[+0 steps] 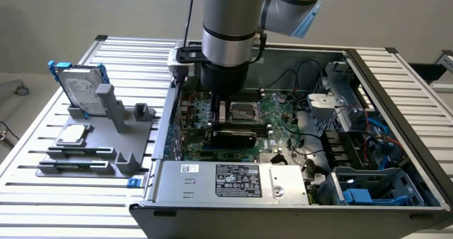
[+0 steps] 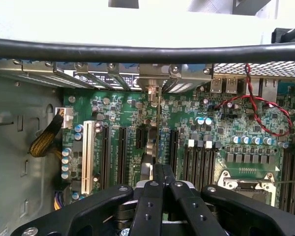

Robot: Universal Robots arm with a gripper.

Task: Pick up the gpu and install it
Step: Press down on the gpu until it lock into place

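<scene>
No readable text; label (image 1: 238, 180) illegible

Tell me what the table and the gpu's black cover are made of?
The table: pale grey ribbed slats with a dull sheen, most likely bare aluminium. The gpu: its black cover looks smooth and slightly shiny with rounded edges, so probably moulded plastic, though painted metal can't be ruled out.

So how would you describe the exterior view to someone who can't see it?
The gripper is closed and empty, close to the gpu and the motherboard inside an open computer case. On the exterior view's left, a grey rack carries a silver hard drive.
</scene>
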